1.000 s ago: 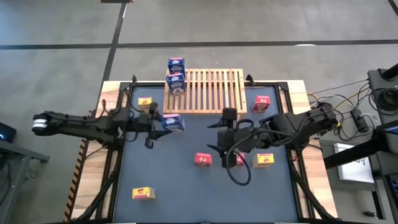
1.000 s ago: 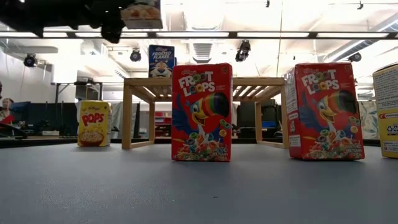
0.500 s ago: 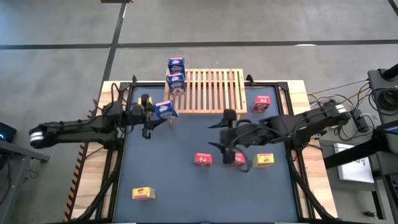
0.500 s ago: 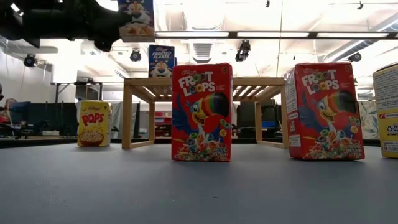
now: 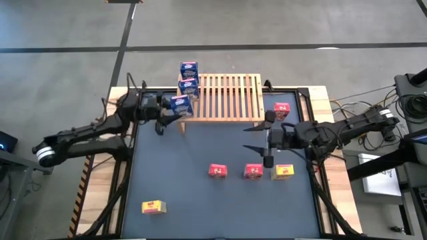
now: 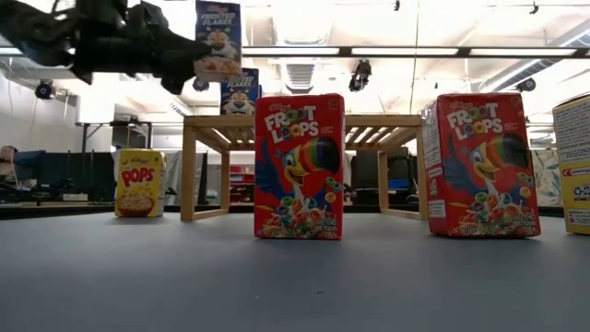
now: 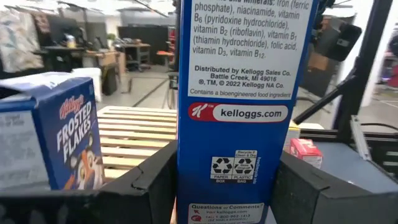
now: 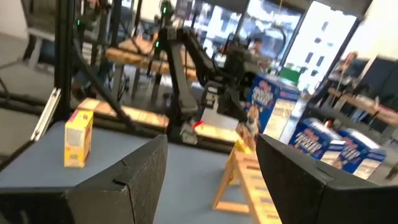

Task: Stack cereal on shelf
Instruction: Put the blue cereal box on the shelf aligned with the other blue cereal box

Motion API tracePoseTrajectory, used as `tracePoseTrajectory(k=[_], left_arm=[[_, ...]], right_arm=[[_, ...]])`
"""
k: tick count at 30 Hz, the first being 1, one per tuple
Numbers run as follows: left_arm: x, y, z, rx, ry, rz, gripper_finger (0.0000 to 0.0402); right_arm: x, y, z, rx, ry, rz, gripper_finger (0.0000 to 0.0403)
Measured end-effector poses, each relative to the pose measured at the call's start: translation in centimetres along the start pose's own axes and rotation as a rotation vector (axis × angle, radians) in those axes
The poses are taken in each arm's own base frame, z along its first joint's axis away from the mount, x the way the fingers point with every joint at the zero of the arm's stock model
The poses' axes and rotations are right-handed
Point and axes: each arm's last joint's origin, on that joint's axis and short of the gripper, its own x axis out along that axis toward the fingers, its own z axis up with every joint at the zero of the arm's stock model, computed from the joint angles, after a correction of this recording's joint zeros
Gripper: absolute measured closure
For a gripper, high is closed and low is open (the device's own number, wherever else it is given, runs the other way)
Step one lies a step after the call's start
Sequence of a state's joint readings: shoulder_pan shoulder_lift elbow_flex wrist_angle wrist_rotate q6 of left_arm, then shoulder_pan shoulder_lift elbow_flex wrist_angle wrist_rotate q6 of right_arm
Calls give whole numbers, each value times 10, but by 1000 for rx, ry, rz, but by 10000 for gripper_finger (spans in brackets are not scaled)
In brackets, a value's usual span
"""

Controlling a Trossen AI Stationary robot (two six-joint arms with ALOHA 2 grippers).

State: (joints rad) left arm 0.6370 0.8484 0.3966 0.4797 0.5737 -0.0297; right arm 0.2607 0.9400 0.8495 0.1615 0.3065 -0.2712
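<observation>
I have the left gripper clenched on a blue box, held in the air at the left front corner of the shelf. In the low view that box hangs upright above the shelf top, label facing me. From the left wrist its back panel fills the gap between my fingers, with the slats beyond.

Two more blue boxes sit at the shelf's left end, one on the slats and one at its back corner; the wrist camera shows one just beside my held box.

The right gripper hovers with jaws released over the mat, right of centre, holding nothing. Near it two red boxes and a yellow box stand in a row. A third red box sits right of the shelf, and another yellow box is near the front left.
</observation>
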Motion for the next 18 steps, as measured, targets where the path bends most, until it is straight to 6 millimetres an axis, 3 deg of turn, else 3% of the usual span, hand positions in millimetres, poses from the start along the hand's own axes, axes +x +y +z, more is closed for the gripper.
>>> tracePoseTrajectory(k=[5, 9, 18], left_arm=[[17, 22, 5, -38, 45, -50, 214], [27, 37, -4, -55, 98, -71, 214], [14, 53, -26, -96, 95, -39, 214]], right_arm=[[-6, -4, -2, -7, -44, -24, 167], [-5, -6, -3, -15, -38, -30, 165], [-5, -4, -3, -18, -52, 25, 166]])
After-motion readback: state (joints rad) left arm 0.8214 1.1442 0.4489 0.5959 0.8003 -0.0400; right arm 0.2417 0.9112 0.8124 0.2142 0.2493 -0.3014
